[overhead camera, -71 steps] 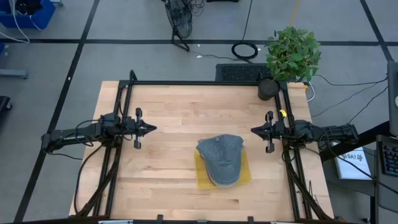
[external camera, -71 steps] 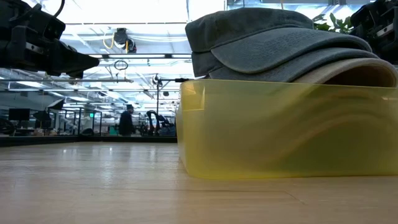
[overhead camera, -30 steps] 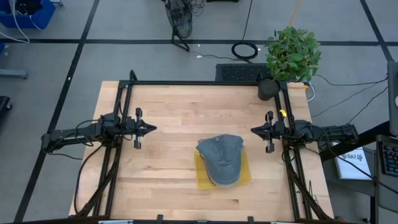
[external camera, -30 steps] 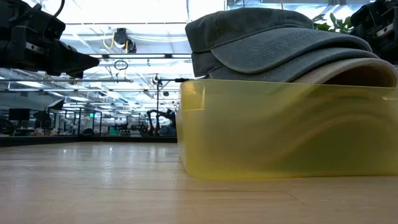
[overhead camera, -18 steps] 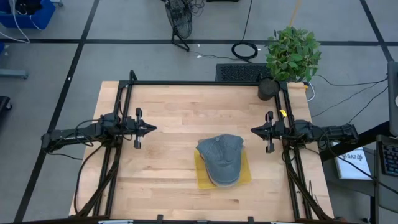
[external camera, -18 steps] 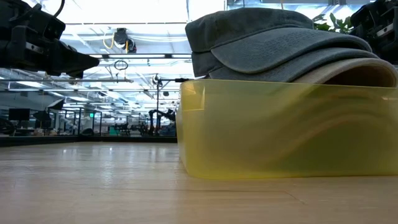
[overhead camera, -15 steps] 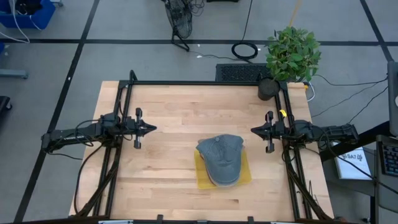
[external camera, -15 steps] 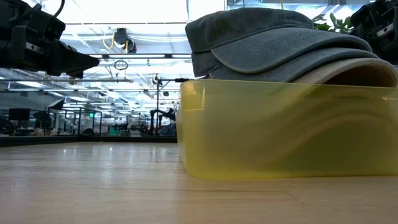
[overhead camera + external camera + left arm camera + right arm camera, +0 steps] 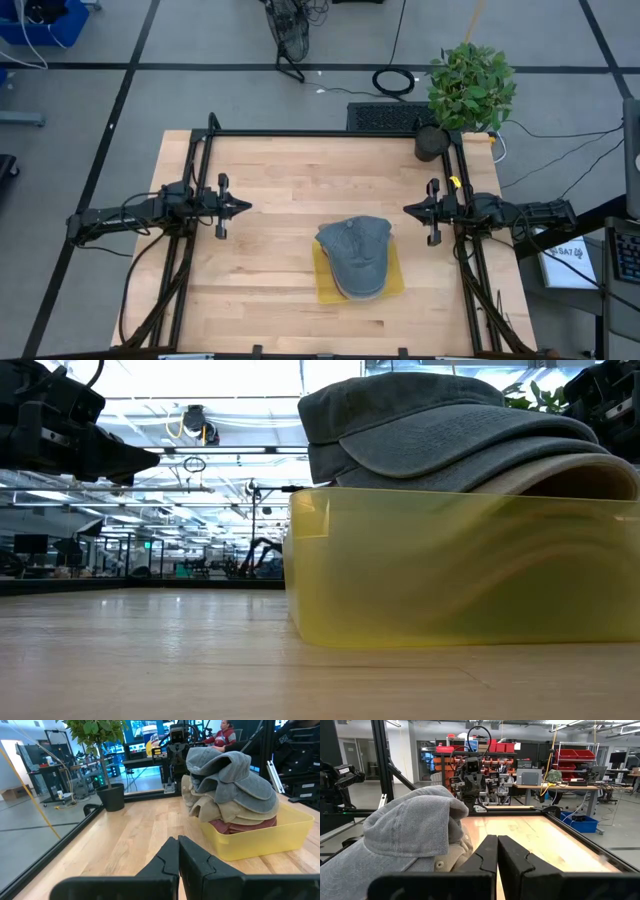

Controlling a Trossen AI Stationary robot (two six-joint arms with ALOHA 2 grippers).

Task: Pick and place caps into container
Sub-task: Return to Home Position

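Both pincers hold nothing. High view: left pincer [image 9: 243, 207] at 9 o'clock on the tabletop [image 9: 280, 170], right pincer [image 9: 408, 209] at 3, caps [image 9: 358, 255] heaped in the container [image 9: 322, 288] near the middle. Left wrist view alone shows maroon under khaki; each wrist view shows fingers [image 9: 167, 861] pressed together.

A robotics workshop; shelves of red bins [image 9: 492, 746]; a workbench [image 9: 555, 786]; coiled cable [image 9: 395, 80] on grey floor [image 9: 200, 90].
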